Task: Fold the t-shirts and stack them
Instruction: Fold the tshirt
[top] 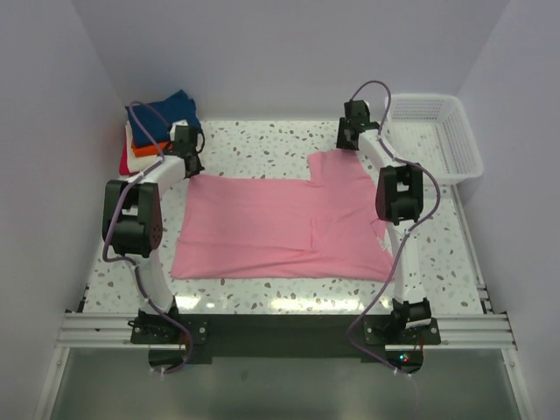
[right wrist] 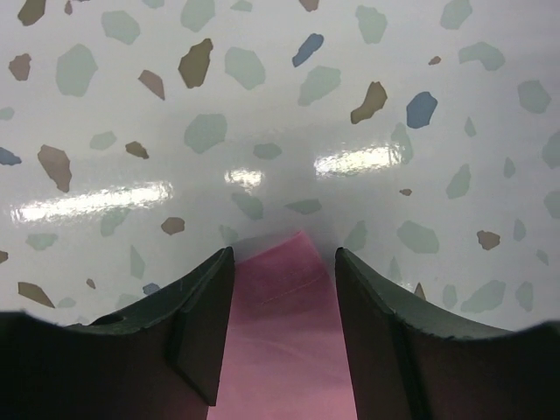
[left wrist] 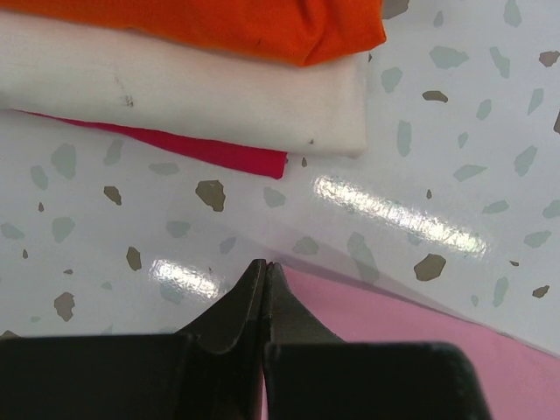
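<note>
You've got the light pink t-shirt [top: 280, 227] spread flat mid-worktop [top: 262, 140]. At the far-left corner sits your folded stack [top: 153, 131]: navy blue [top: 171, 112] over orange [left wrist: 219, 22], cream-white [left wrist: 175, 96], red [left wrist: 219, 150].

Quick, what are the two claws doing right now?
Left claw: shut, at the pink t-shirt's corner; whether it pinches cloth cannot be told.
Right claw: open, straddling the pink t-shirt's edge.
</note>
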Controlling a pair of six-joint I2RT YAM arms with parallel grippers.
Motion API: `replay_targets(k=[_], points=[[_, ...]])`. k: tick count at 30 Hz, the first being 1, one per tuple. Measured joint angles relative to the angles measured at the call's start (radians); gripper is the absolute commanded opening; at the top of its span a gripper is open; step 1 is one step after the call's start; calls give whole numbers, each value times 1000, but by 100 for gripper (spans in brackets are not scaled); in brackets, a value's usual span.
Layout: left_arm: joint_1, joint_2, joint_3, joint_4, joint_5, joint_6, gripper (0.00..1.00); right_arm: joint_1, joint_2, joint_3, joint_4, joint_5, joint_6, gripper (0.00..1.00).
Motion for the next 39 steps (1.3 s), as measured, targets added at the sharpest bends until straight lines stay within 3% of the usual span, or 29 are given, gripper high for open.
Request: replay_targets(k=[7, 15, 21, 30, 39], points=[[2, 13, 0, 8, 7, 0, 0, -28, 0, 5, -24, -30, 44, 40], [3, 24, 0, 14, 16, -1, 0, -29, -1, 4, -24, -62, 78, 14], [3, 24, 0, 24, 21, 0, 0, -30, -14, -13, -21, -124, 116, 1], [5, 24, 7, 40, 43, 0, 0, -42, -121, -140, -22, -213, 166, 0], [15, 24, 7, 39, 51, -7, 0, -73, -447, -424, 47, -253, 207, 0]])
